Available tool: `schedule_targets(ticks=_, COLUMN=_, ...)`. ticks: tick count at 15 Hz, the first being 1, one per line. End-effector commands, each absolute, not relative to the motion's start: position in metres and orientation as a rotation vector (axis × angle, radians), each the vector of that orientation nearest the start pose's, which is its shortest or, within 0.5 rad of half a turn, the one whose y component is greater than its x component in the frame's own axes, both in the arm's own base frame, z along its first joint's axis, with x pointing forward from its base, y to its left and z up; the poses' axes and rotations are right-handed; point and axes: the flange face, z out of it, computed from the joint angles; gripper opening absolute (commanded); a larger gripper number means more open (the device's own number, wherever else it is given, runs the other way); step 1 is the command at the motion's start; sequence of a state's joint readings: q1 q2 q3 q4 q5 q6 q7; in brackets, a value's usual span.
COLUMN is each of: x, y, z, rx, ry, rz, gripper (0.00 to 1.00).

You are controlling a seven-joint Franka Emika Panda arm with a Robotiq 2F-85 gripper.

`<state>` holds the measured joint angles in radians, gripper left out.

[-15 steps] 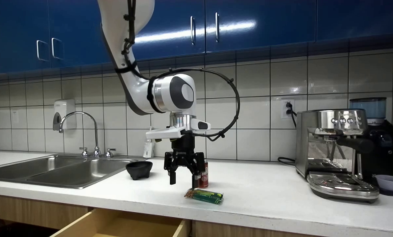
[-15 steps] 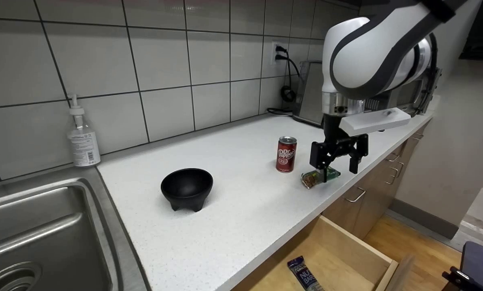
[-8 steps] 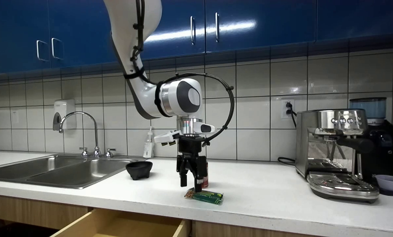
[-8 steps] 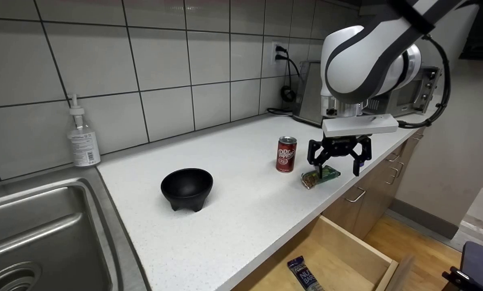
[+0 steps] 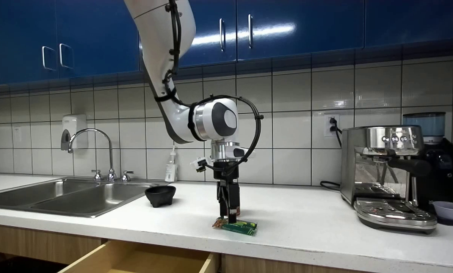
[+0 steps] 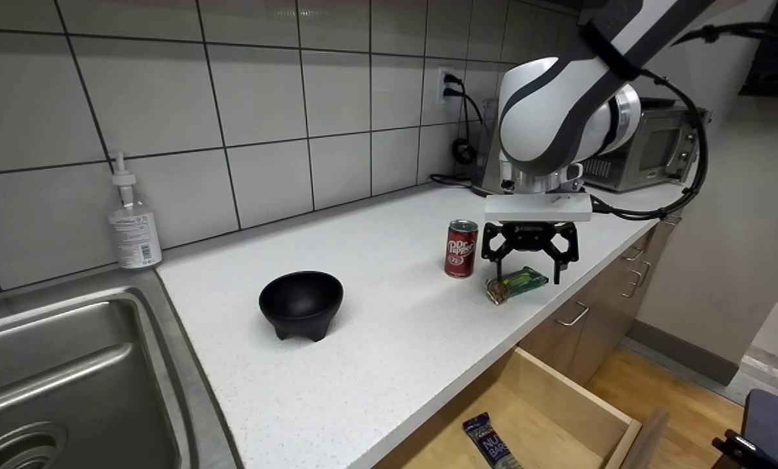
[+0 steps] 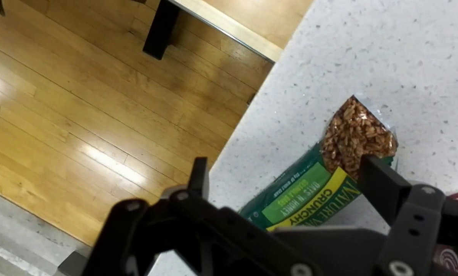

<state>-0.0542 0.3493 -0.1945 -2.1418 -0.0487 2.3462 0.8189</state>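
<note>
My gripper [image 6: 528, 279] stands open, fingers pointing down, over a green granola bar wrapper [image 7: 309, 195] that lies flat on the counter. Nothing is held. In the wrist view one finger [image 7: 382, 184] overlaps the bar's end printed with brown oats, while the opposite finger [image 7: 199, 176] is off the bar, by the counter's edge. Whether a fingertip touches the wrapper I cannot tell. A red soda can [image 6: 461, 249] stands upright beside the gripper; in an exterior view the gripper mostly hides it.
A black footed bowl [image 6: 301, 303] sits on the counter [image 6: 362, 365], near the sink [image 5: 74, 197]. Below the front edge an open drawer [image 6: 574, 397] holds a nut bar [image 6: 491, 443]. There are also a soap bottle [image 6: 133, 228], an espresso machine [image 5: 381, 170] and a toaster oven [image 6: 649, 146].
The arm has come lower and shifted over the granola bar, and the wrist has turned. The jaws have stayed open. The bar, can and bowl have not moved.
</note>
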Motion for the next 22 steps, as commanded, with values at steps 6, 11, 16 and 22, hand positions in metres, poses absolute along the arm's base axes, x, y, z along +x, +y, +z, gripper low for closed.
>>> schedule_targets(ticks=6, x=0.569, y=-0.149, z=0.225, rx=-2.715, ry=1.792, rz=0.155, gripper=1.00)
schedule_targets(ticks=11, x=0.574, y=-0.154, z=0.217, rx=-2.685, ry=1.826, rz=0.161, gripper=1.00)
schedule_targets(ticks=16, x=0.575, y=-0.160, z=0.211, rx=-2.664, ry=1.852, rz=0.169, gripper=1.00)
schedule_targets(ticks=22, x=0.569, y=-0.166, z=0.211, rx=-2.625, ry=1.882, rz=0.156, gripper=1.00)
